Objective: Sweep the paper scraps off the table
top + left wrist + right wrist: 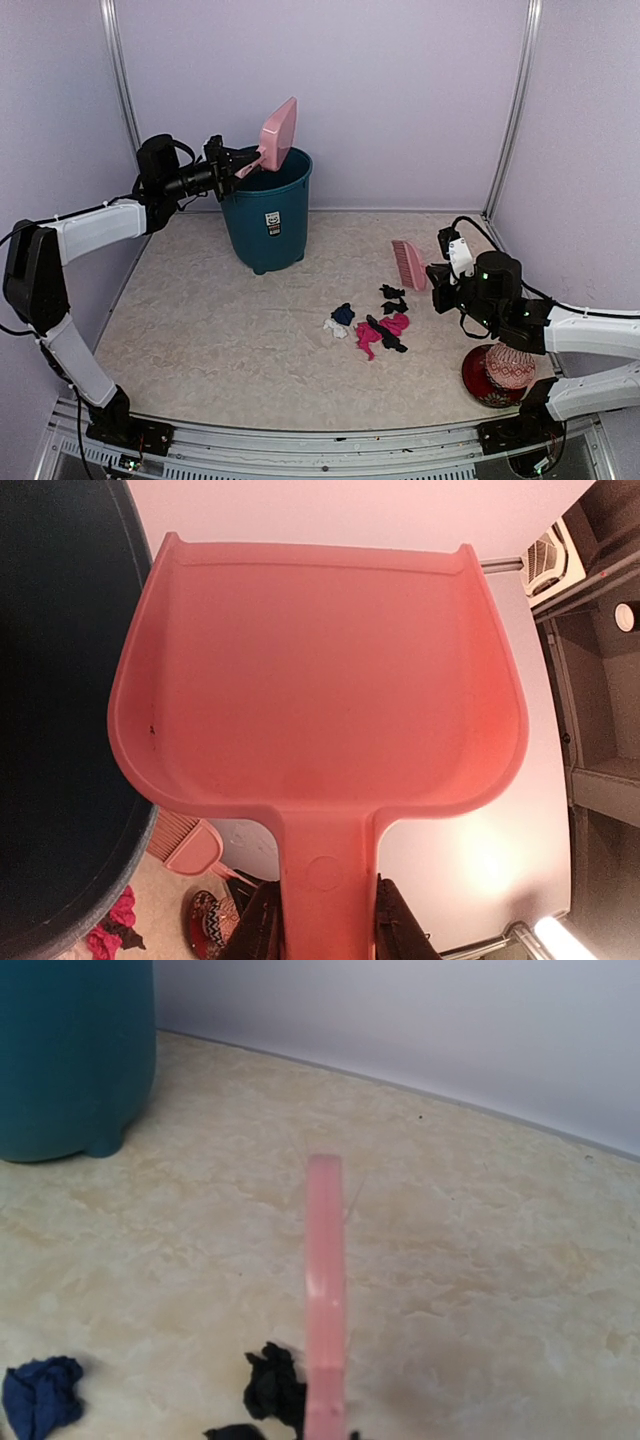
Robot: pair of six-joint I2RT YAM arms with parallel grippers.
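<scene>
**Dustpan up at the bin, brush poised beside the scraps**

Pale lilac walls close in a beige, marbled worktop [220, 330], with a teal bin [268, 215] standing toward the back left.

The left pincer [238, 168] is clamped on the handle of a pink dustpan [278, 135]. In the left wrist view its two dark fingers [262, 930] sit on either side of that handle. The pan stands nearly upright over the bin's rim, lip upward and handle low. Its hollow is bare apart from a tiny dark speck, so there is nothing in it to tip out. This looks like a pan being carried or kept clear, not one that is pouring.

The right pincer [445, 275] is closed on a pink brush [408, 265] and holds it at the right side of the worktop with the bristles turned leftward. The right wrist camera looks straight along the brush's thin back edge toward the bin. Holding it just beyond the scraps on the far right puts the bristles where a leftward stroke would gather them.

The paper scraps [370, 325] lie in a loose cluster on the worktop, right of centre and just left of the brush. They are magenta, black, navy and a pale piece, some touching and some a little apart. None has been collected yet, and the dustpan is well apart from them, so it would have to come down beside the cluster first.

A patterned red ball [505, 370] sits at the near right, beneath the right arm. It is close enough that a wide backswing might knock it.
</scene>
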